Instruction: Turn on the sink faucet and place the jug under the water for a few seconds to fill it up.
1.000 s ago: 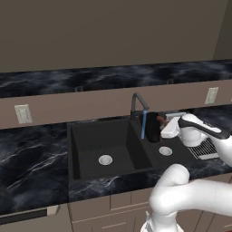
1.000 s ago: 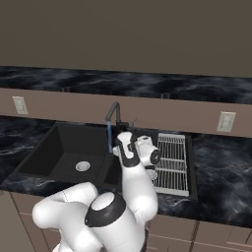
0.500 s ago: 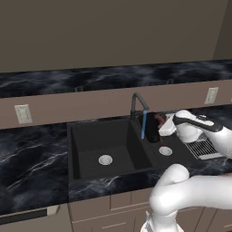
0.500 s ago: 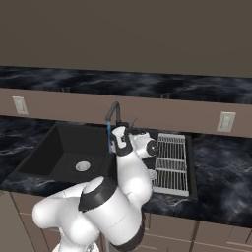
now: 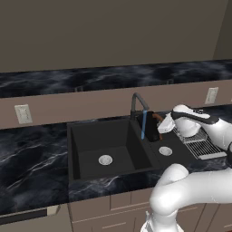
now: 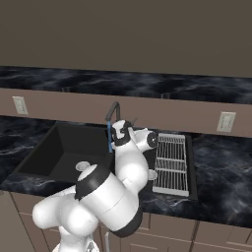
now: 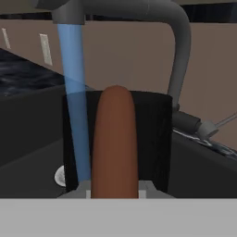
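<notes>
The sink faucet [image 5: 137, 103] is running, and the water [image 5: 143, 125] falls as a thin blue stream into the black sink [image 5: 90, 136]. My gripper [image 5: 164, 124] is shut on the brown handle [image 7: 115, 134] of the black jug [image 5: 152, 128], holding it upright at the stream over the divider between the two bowls. In the hand view the water [image 7: 75, 102] runs down across the left part of the jug [image 7: 152, 139], below the faucet [image 7: 178, 55]. Whether it enters the jug I cannot tell. From the right base view, my gripper [image 6: 121, 133] sits beside the water [image 6: 109, 139].
A wire drying rack [image 5: 200, 144] [image 6: 171, 162] lies on the counter right of the sink. The small bowl's drain [image 5: 165, 151] sits below the hand. Wall outlets [image 5: 22, 113] [image 5: 210, 95] are on the backsplash. My arm's white body [image 6: 113, 197] blocks the lower middle.
My hand has shifted the jug only slightly, beside the running stream at the faucet. The water keeps flowing and the grip on the handle is unchanged.
</notes>
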